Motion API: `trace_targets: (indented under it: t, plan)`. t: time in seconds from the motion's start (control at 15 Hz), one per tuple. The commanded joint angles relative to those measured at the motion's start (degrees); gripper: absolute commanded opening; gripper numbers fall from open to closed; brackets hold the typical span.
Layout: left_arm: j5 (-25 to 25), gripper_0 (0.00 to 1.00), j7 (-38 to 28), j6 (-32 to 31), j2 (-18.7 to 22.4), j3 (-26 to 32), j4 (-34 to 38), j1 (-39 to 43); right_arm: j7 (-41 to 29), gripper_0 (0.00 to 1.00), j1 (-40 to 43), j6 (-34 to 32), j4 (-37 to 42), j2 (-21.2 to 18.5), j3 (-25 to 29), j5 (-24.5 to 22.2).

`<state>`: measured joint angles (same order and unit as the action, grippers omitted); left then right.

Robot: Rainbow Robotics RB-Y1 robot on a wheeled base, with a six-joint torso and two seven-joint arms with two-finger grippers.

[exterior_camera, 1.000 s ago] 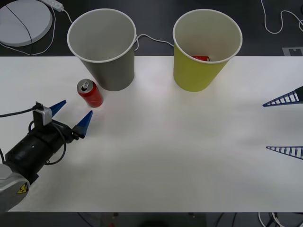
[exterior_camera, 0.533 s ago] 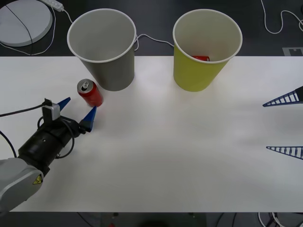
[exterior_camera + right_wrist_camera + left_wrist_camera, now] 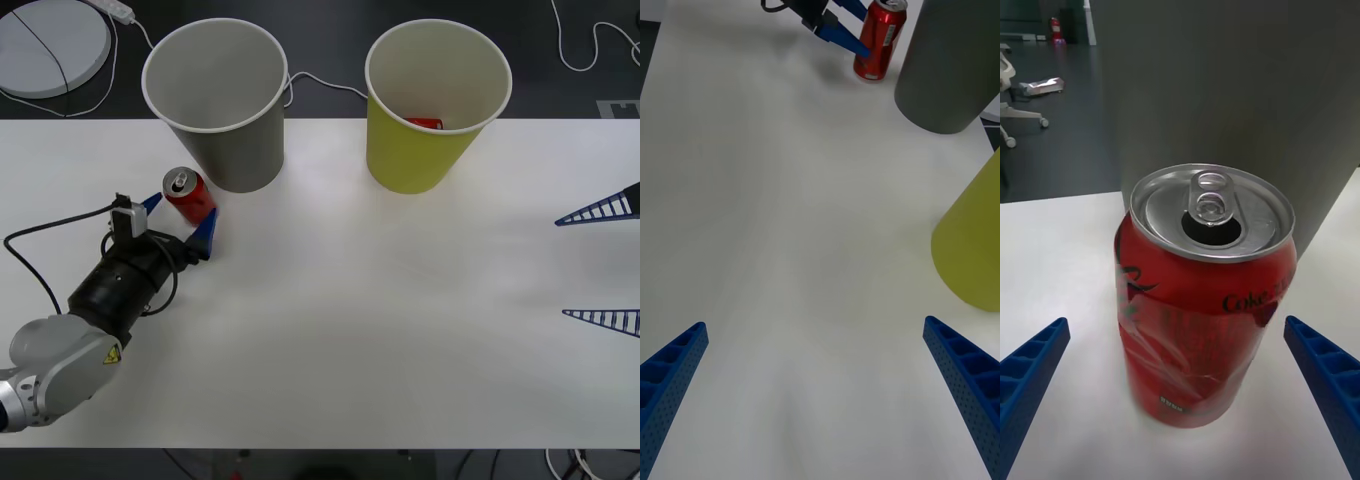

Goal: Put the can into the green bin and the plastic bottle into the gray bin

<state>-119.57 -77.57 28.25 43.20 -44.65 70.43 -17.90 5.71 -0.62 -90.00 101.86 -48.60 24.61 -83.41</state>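
Left claw straddling the can, not gripping yet.

We see the left claw (image 3: 180,222) at 9 o'clock on the desk (image 3: 350,330), fingers wide apart, one either side of the can (image 3: 189,196), holding nothing. The can stands upright just beside the gray bin (image 3: 218,100) at 11 o'clock. The green bin (image 3: 435,105) is at 1 o'clock. The right claw (image 3: 600,265), spread open and empty, waits at 3 o'clock. Risk, we judge: a fingertip nudges the can and tips it against the gray bin.

Bright, even light; faint shadows
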Motion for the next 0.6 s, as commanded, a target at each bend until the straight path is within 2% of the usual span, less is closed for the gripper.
trace_targets:
  t: [0.07,0.6]
  plan:
    - [0.04,1.00,0.05,-0.12,-1.80,0.00,-2.49,-1.61,0.00,1.00,0.00,0.00,0.00,0.00,0.00,0.01]
    - [0.04,1.00,0.40,-0.74,-3.65,0.00,-5.04,-3.55,0.00,1.00,0.00,0.00,0.00,0.00,0.00,0.01]
